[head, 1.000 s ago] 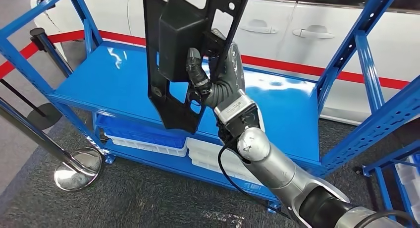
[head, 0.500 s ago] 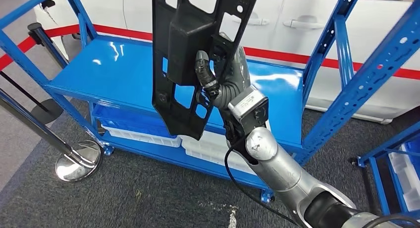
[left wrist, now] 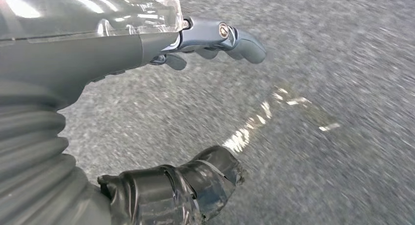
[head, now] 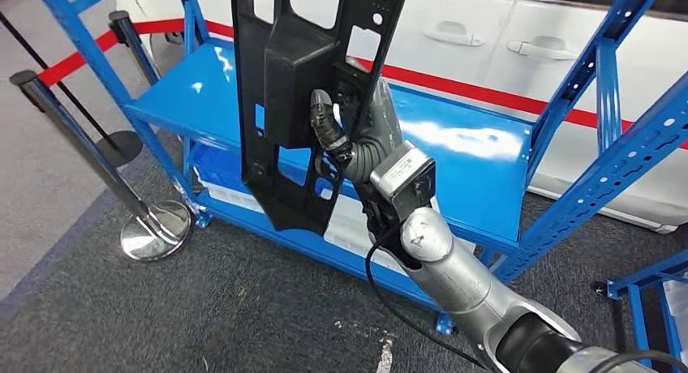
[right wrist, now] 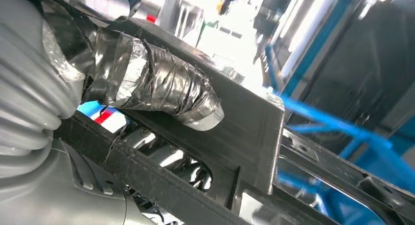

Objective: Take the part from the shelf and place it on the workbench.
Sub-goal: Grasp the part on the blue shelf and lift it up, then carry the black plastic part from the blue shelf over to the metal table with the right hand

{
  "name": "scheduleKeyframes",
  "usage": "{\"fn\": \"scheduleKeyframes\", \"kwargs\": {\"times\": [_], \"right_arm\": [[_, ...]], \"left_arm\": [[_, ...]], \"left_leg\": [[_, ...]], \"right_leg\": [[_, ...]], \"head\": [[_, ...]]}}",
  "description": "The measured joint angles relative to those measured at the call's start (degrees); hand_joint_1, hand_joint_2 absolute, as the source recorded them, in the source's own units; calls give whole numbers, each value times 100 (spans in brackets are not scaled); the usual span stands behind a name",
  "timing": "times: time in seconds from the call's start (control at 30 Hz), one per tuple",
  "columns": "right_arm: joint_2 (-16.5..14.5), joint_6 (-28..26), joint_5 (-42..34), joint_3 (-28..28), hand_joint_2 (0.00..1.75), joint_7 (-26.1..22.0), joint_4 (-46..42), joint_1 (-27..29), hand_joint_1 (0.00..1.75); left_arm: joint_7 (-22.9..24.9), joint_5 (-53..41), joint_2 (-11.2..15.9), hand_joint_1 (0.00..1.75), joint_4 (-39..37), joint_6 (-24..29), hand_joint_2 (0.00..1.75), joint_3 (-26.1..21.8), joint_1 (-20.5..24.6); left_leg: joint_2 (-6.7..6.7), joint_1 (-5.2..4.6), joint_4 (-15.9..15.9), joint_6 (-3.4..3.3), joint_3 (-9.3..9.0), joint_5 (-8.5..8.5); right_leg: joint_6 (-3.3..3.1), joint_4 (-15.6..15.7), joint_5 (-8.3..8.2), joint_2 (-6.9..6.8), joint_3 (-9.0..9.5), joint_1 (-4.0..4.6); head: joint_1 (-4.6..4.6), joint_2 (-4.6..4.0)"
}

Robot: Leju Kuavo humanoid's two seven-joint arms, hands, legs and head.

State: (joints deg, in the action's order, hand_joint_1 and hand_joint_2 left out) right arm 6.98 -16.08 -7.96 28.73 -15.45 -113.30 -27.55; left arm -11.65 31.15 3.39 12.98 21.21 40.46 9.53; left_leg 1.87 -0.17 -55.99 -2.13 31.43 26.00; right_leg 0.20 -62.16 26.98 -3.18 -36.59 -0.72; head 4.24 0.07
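Closest to me, the robot's silver right arm reaches up and forward, and its right hand is clamped on a long black plastic part, a flat frame full of cut-out windows with a boxy block moulded on its middle. The taped thumb presses across the face of that block while the other fingers come round from behind, through or beside one of the openings. The part hangs nearly upright in the air, its lower tip well clear of the blue shelf behind it, so it is already off the shelf and not yet set down anywhere.

The left hand hangs low over grey carpet, slack, fingers apart, holding nothing.

I would judge the part to be stiff and fairly light for its length, a moulded panel and not metal, but its long reach above and below the grip should make it want to swing or twist in the hand. The block looks the soundest hold: thick, with edges to hook; the thin ribs around the windows look easier to crack or snag on the blue uprights.

Farther back, a chrome post stands on the carpet, and a white car sits beyond a red line.
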Motion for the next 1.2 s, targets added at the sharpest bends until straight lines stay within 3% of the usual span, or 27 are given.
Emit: {"fn": "scheduleKeyframes", "kwargs": {"times": [0.03,0.1,0.13,0.17,0.23,0.27,0.33,0.37,0.43,0.5,0.57,0.6,0.63,0.67,0.7,0.77,0.83,0.87,0.93,1.0,1.07,1.13,1.17,1.2], "right_arm": [[6,51,-83,-8,175,-11,3,1,175],[20,172,-248,-26,175,-28,13,12,175],[31,231,-321,-31,175,-31,22,19,175],[40,281,-377,-32,175,-36,32,23,175],[62,362,-468,-38,175,-58,43,25,175],[72,400,-518,-42,175,-77,48,25,175],[84,484,-639,-51,175,-124,52,30,175],[86,520,-695,-54,175,-143,55,36,175],[94,581,-784,-63,175,-172,55,43,175],[102,624,-851,-73,175,-197,56,36,175],[103,667,-916,-79,175,-213,56,40,175],[103,688,-941,-81,175,-216,57,45,175],[104,707,-958,-82,175,-219,57,53,175],[104,720,-966,-82,175,-220,58,59,175],[104,728,-974,-83,175,-222,59,61,175],[104,740,-1005,-85,175,-229,58,60,175],[104,766,-1055,-90,175,-246,58,58,175],[104,793,-1086,-93,175,-257,60,57,175],[104,872,-1168,-96,175,-286,63,56,175],[105,976,-1277,-99,175,-325,69,54,175],[106,1072,-1379,-113,175,-365,77,58,175],[106,1131,-1442,-126,175,-390,87,74,175],[106,1145,-1457,-128,175,-392,95,81,175],[106,1154,-1465,-129,175,-394,101,84,175]], "left_arm": [[3,-4,-4,0,0,0,175,0,-2],[11,-11,-8,0,0,1,175,0,1],[15,-13,-9,0,0,1,175,0,-5],[20,-13,-11,0,0,2,175,0,-15],[27,-11,-12,0,0,1,175,0,-29],[28,-11,-12,0,0,1,175,0,-28],[31,-13,-10,0,0,2,175,-1,-17],[33,-15,-9,0,0,4,175,-1,-16],[43,-20,0,0,-1,6,175,-3,-39],[52,-31,0,0,-2,4,175,-4,-57],[60,-61,-7,0,-2,3,175,-4,-48],[66,-80,-7,0,-2,3,175,-4,-43],[71,-96,-7,0,-2,4,175,-4,-46],[74,-108,-7,0,-2,4,175,-4,-52],[78,-116,-7,0,-2,4,175,-4,-57],[81,-133,-4,0,-2,7,175,-4,-50],[84,-148,-2,0,-2,13,175,-4,-27],[88,-153,-2,0,-2,15,175,-4,-21],[113,-150,2,0,-2,12,175,-4,-39],[146,-131,1,0,-2,-1,175,-4,-66],[167,-119,-4,0,-2,-9,175,-4,-63],[175,-123,-4,0,-2,-7,175,-4,-54],[178,-125,-4,0,-2,-5,175,-4,-55],[179,-126,-4,0,-2,-3,175,-4,-56]], "left_leg": [[-49,17,22,-17,12,-40],[-163,22,13,-40,80,-81],[-233,24,-7,-36,112,-91],[-305,28,-39,-27,140,-92],[-449,45,-138,13,190,-67],[-514,48,-201,46,233,-46],[-630,61,-316,115,346,-28],[-683,71,-333,151,399,-41],[-761,100,-338,214,454,-66],[-612,93,-540,268,568,56],[-353,93,-1162,320,875,349],[-285,100,-1524,340,1057,479],[-249,103,-1776,352,1184,532],[-230,104,-1836,355,1216,488],[-207,102,-1675,346,1135,350],[-21,69,-928,290,751,4],[186,-10,-367,202,472,-137],[220,-45,-279,164,441,-126],[101,-39,-220,94,439,-163],[-22,-4,-126,29,402,-224],[-146,11,-84,-15,386,-259],[-289,12,-103,-34,401,-261],[-369,14,-119,-35,405,-255],[-450,18,-140,-31,407,-247]], "right_leg": [[21,-285,182,147,-121,-10],[50,-969,505,280,-403,-20],[63,-1173,546,294,-480,-28],[74,-1177,479,301,-465,-38],[81,-645,146,369,-191,-64],[77,-328,25,489,-33,-76],[53,59,-29,688,144,-92],[35,74,5,718,153,-78],[-20,108,-4,601,159,-78],[-84,166,-31,466,197,-102],[-119,195,-41,328,218,-91],[-128,195,-40,258,217,-80],[-130,195,-37,190,216,-71],[-131,194,-34,124,216,-66],[-131,194,-30,64,220,-62],[-119,196,-16,-51,239,-47],[-84,204,-5,-160,250,-17],[-62,215,-3,-217,255,-4],[-4,240,5,-319,270,5],[42,84,140,-136,221,-6],[53,-519,470,195,-41,-17],[58,-1207,719,307,-376,-16],[64,-1322,696,315,-444,-22],[70,-1230,571,319,-416,-32]], "head": [[9,0],[20,0],[22,0],[21,0],[23,0],[21,-1],[11,0],[7,0],[7,0],[-28,0],[-64,0],[-66,0],[-66,0],[-67,0],[-68,0],[-68,0],[-64,0],[-62,0],[-56,0],[-44,-1],[-12,-1],[11,0],[12,0],[12,0]]}}
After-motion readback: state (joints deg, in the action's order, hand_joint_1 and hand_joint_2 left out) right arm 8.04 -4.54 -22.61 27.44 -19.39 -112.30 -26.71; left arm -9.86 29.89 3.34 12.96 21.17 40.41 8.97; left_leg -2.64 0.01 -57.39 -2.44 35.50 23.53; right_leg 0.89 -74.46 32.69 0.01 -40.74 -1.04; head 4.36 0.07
